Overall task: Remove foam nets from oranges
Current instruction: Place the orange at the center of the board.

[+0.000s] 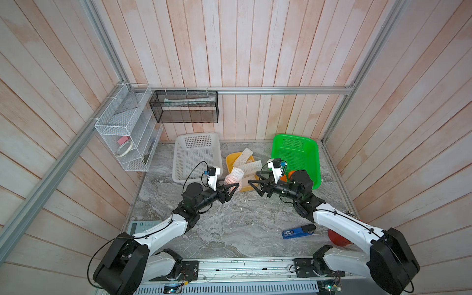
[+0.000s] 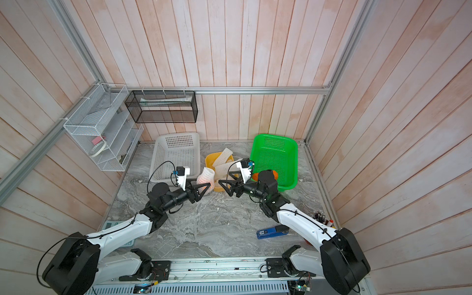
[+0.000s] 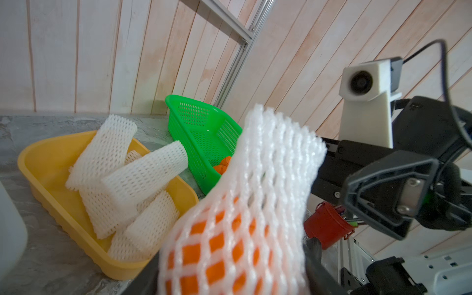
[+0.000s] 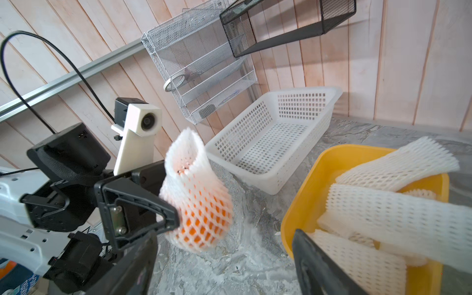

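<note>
A foam net point(image 4: 194, 176) with an orange point(image 4: 201, 224) in its lower end is pinched by the left gripper point(image 1: 233, 188) over the table point(image 1: 229, 229), between the white basket point(image 1: 178, 166) and the yellow tray point(image 1: 229, 159). The net's long axis is held roughly upright, slightly tilted. The orange bulges at the bottom, and the empty open mouth is pointed upward. The right gripper point(image 1: 253, 178) is seen with its jaws spread wide and empty, faced toward the net, near it but apart. Several empty nets point(image 3: 143, 176) are piled in the yellow tray. A bare orange point(image 1: 290, 175) is seen in the green basket point(image 1: 310, 153), partly hidden by the right arm. A blue stapler point(image 1: 297, 232) is laid nearer the arm bases.
</note>
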{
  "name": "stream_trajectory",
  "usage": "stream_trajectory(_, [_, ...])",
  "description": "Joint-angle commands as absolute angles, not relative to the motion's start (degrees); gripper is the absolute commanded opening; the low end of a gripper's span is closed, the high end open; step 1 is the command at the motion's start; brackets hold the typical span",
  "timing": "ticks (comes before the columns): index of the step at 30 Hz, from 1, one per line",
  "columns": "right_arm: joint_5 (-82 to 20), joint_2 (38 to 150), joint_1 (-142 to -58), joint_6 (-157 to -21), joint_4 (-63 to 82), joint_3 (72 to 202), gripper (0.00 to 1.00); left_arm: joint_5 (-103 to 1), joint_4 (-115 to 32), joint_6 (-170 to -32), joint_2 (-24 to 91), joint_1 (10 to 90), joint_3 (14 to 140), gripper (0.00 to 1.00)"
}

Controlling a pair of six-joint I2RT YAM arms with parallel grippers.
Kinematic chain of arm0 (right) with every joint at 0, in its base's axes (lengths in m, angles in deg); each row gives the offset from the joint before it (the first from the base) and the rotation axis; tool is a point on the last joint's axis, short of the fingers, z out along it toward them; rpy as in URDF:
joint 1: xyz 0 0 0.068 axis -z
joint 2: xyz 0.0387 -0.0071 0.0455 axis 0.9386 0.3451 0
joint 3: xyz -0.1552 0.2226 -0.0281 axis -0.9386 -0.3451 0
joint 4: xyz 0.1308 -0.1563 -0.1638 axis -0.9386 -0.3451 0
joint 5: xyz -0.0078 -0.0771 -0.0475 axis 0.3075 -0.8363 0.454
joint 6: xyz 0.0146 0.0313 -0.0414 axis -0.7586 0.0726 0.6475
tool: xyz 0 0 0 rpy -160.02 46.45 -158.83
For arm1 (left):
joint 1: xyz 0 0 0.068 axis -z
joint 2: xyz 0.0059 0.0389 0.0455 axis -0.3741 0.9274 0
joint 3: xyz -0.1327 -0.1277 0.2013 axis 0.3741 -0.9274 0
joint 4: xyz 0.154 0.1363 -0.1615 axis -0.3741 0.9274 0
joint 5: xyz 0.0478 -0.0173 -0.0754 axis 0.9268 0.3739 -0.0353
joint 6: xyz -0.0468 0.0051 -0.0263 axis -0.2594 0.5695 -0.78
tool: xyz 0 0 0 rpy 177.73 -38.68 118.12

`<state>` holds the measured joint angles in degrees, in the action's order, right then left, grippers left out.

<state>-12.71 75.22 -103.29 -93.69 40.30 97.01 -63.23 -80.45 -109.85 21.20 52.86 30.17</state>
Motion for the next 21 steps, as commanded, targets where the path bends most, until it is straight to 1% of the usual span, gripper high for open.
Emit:
stream_trajectory(1, [-13.8, 74.2, -104.3, -96.4, 45.8, 94.2, 0.83, -59.1, -93.5, -111.3, 24.5, 56.1, 27.5, 0.68])
stream_trajectory(8, [-17.8, 74.4, -107.2, -97.1, 49.1, 88.8, 0.83, -55.5, -108.4, -112.3, 35.4, 61.7, 23.7, 0.68])
stream_trajectory(14, [-20.5, 75.0, -108.1, -98.1, 51.4, 84.8, 0.83, -54.8, -118.0, -112.9, 43.0, 64.3, 23.0, 0.67])
stream_trajectory(21, [-23.9, 78.4, -108.9, -98.5, 54.4, 82.8, 0.83, -54.5, -129.3, -114.9, 52.0, 66.0, 21.9, 0.67])
